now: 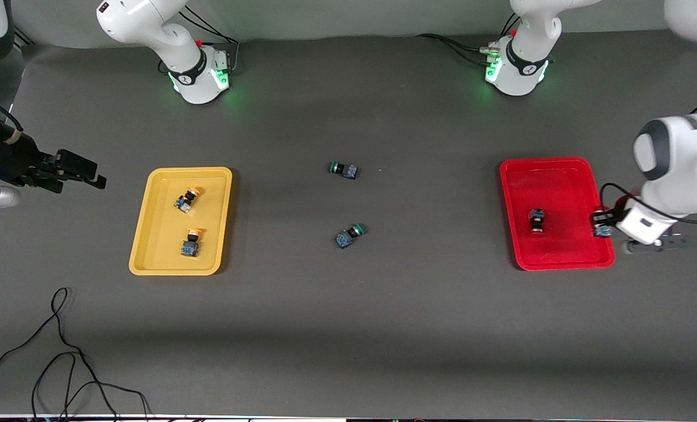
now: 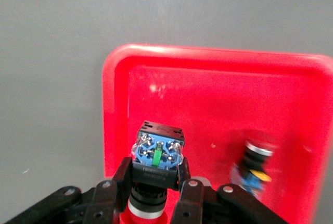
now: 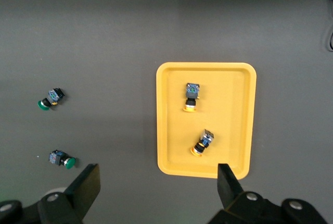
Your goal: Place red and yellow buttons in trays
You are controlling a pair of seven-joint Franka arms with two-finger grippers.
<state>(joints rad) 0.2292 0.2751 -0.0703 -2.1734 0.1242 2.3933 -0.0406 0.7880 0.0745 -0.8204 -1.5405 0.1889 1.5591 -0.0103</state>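
A: Where is the left end effector [image 1: 600,224] found, and what is pinched in it?

B: It is held over the red tray's [image 1: 559,170] rim at the left arm's end of the bench [image 1: 383,328]. A red-capped button [image 2: 157,156] is pinched between its fingers [image 2: 190,195], blue base pointing away from the wrist.

A: What is seen inside that tray?

B: One more red-capped button [image 1: 537,221] is lying on the tray floor, apart from the held one.

A: And the yellow tray [image 1: 155,258]?

B: It is placed toward the right arm's end. Two yellow-capped buttons are lying in it, one [image 1: 187,199] farther from the front camera, the other [image 1: 191,243] nearer.

A: The right end effector [image 1: 93,176]?

B: It is held waiting off the yellow tray's outer end, fingers [image 3: 86,187] spread wide with nothing between them.

A: Anything else?

B: Two green-capped switches are left mid-bench between the trays, one [image 1: 344,170] farther from the front camera, one [image 1: 349,235] nearer. A black cable [image 1: 61,351] is looped at the near edge.
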